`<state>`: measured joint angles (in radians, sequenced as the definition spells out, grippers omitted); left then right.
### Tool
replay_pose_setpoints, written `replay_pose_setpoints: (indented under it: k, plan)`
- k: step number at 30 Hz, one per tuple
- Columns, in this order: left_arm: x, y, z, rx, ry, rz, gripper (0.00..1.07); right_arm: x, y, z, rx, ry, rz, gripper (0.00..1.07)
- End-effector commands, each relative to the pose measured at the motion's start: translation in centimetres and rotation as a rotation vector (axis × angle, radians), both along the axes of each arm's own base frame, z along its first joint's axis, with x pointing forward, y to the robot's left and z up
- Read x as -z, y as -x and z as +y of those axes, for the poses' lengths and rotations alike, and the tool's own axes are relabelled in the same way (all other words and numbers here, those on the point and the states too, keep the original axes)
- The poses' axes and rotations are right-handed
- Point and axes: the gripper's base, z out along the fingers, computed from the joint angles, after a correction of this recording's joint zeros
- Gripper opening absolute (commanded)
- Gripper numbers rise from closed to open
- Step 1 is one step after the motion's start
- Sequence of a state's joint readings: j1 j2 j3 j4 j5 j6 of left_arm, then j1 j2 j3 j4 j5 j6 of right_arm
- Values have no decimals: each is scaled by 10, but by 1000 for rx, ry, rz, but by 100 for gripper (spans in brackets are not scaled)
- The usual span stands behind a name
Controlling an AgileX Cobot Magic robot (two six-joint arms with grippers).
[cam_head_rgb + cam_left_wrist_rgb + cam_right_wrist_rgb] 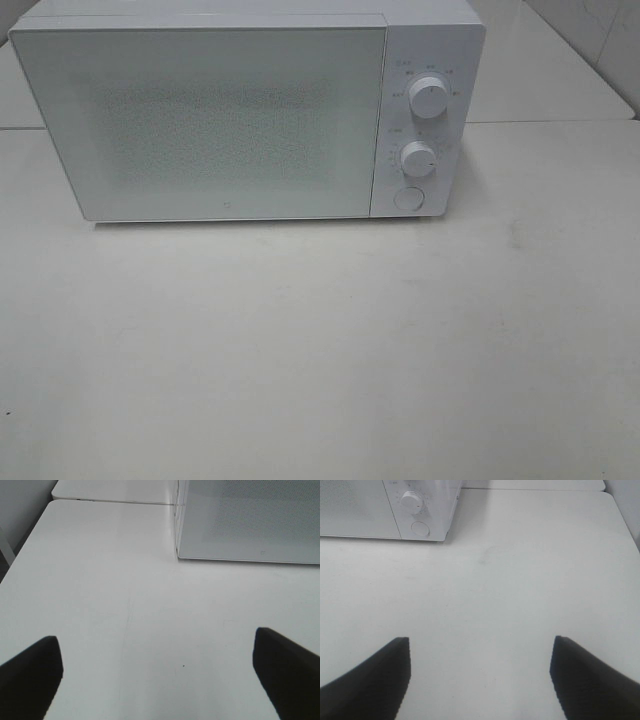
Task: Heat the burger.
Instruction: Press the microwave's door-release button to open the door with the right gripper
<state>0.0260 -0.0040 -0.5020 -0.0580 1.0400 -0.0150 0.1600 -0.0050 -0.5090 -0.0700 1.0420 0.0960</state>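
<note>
While the white microwave (230, 120) stands at the far side of the pale bench (320, 360) with its door (200, 125) shut, neither arm shows in the high view; the door's speckled window is too clouded to show what is inside. The control panel runs down the right of the door, with an upper dial (429, 97), a lower dial (418, 158) and a round button (408, 198) below them. The burger shows in none of the three views, so where it sits cannot be told. The left pincer (156, 642) hangs over bare bench near the microwave's left front corner, its dark fingers (30, 675) spread wide with nothing between them; the right pincer (481, 642) hangs over the bench in front of the panel side, well apart from the microwave, its fingers (590, 680) likewise parted and holding nothing.
</note>
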Motion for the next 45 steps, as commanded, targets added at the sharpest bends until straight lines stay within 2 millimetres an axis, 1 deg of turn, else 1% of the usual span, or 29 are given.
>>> replay_pose_setpoints:
  k: [1, 12, 14, 16, 17, 18, 20, 21, 22, 23, 24, 26, 27, 29, 30, 32, 33, 34, 35, 36, 37, 38, 39, 40, 41, 42, 43, 44, 45]
  plan:
    - [1, 3, 0, -2, 6, -23, 98, 0, 4, -1, 13, -1, -32, 75]
    - [1, 3, 0, -3, 5, -22, 98, -1, 4, -1, 8, 0, -37, 75]
    - [1, 3, 0, -3, 5, -22, 98, -10, 4, -1, 6, -7, -88, 75]
    - [1, 3, 0, -3, 5, -22, 98, -14, 3, 0, 3, -11, -112, 75]
    - [1, 3, 0, -3, 5, -22, 98, -21, -3, 1, -2, -19, -164, 75]
    - [1, 3, 0, -3, 5, -22, 98, -21, -3, 1, -2, -19, -164, 75]
    - [1, 3, 0, -3, 5, -22, 98, -30, -15, 3, -8, -23, -215, 75]
    - [1, 3, 0, -3, 5, -22, 98, -30, -15, 3, -8, -23, -215, 75]
    - [1, 3, 0, -3, 5, -22, 98, -32, -20, 4, -10, -23, -225, 75]
    - [1, 3, 0, -3, 5, -22, 98, -36, -31, 6, -14, -22, -231, 75]
    - [1, 3, 0, -3, 5, -22, 98, -36, -31, 6, -14, -22, -231, 75]
    - [1, 3, 0, -3, 5, -22, 98, -42, -46, 9, -19, -22, -251, 75]
    - [1, 3, 0, -3, 5, -22, 98, -42, -46, 9, -19, -22, -251, 75]
    - [1, 3, 0, -3, 5, -22, 98, -46, -61, 11, -25, -23, -269, 75]
    - [1, 3, 0, -3, 5, -22, 98, -46, -61, 11, -25, -23, -269, 75]
    - [1, 3, 0, -3, 5, -22, 98, -50, -76, 14, -31, -24, -284, 75]
    - [1, 3, 0, -3, 5, -22, 98, -50, -76, 14, -31, -24, -284, 75]
    - [1, 3, 0, -3, 5, -22, 98, -51, -89, 17, -35, -24, -289, 75]
    - [1, 3, 0, -3, 5, -22, 98, -51, -89, 17, -35, -24, -289, 75]
    - [1, 3, 0, -3, 5, -22, 98, -51, -100, 19, -38, -24, -288, 75]
    - [1, 3, 0, -3, 5, -22, 98, -51, -105, 19, -40, -23, -286, 75]
    - [1, 3, 0, -3, 5, -22, 98, -51, -105, 19, -40, -23, -286, 75]
    - [1, 3, 0, -3, 5, -22, 98, -49, -117, 22, -43, -22, -272, 75]
    - [1, 3, 0, -3, 5, -22, 98, -47, -124, 23, -45, -20, -263, 75]
    - [1, 3, 0, -3, 5, -22, 98, -47, -124, 23, -45, -20, -263, 75]
    - [1, 3, 0, -3, 5, -22, 98, -44, -134, 25, -47, -19, -252, 75]
    - [1, 3, 0, -3, 5, -22, 98, -44, -134, 25, -47, -19, -252, 75]
    - [1, 3, 0, -3, 5, -22, 98, -42, -145, 26, -51, -19, -246, 75]
    - [1, 3, 0, -3, 5, -22, 98, -42, -145, 26, -51, -19, -246, 75]
